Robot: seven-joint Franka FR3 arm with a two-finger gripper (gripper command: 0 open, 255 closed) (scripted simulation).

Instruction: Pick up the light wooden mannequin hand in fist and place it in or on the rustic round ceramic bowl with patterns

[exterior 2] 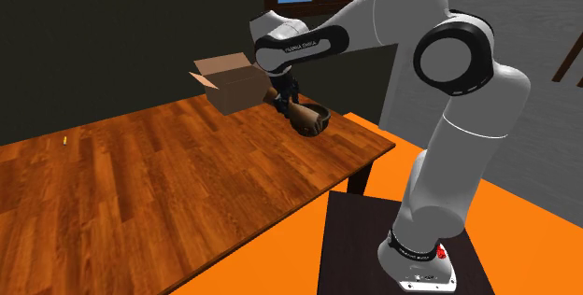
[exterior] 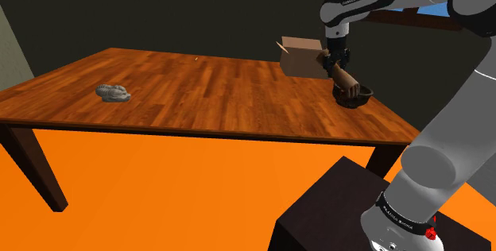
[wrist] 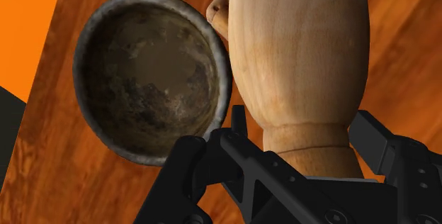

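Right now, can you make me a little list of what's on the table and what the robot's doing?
gripper: shut on the wooden fist, at its wrist
wooden fist: light wood, at the rim of the bowl, not inside yet
bowl: dark, round, empty
box: open cardboard, beside the bowl
grey thing: small, far from the bowl
table: reddish wood

cardboard box [exterior: 300,57] near bowl [exterior: 358,100] | bare tabletop [exterior: 207,90] toward grey object [exterior: 114,92]

You see an open cardboard box [exterior: 300,57] on the wooden table [exterior: 199,90]. A grey lump [exterior: 114,92] lies well apart.
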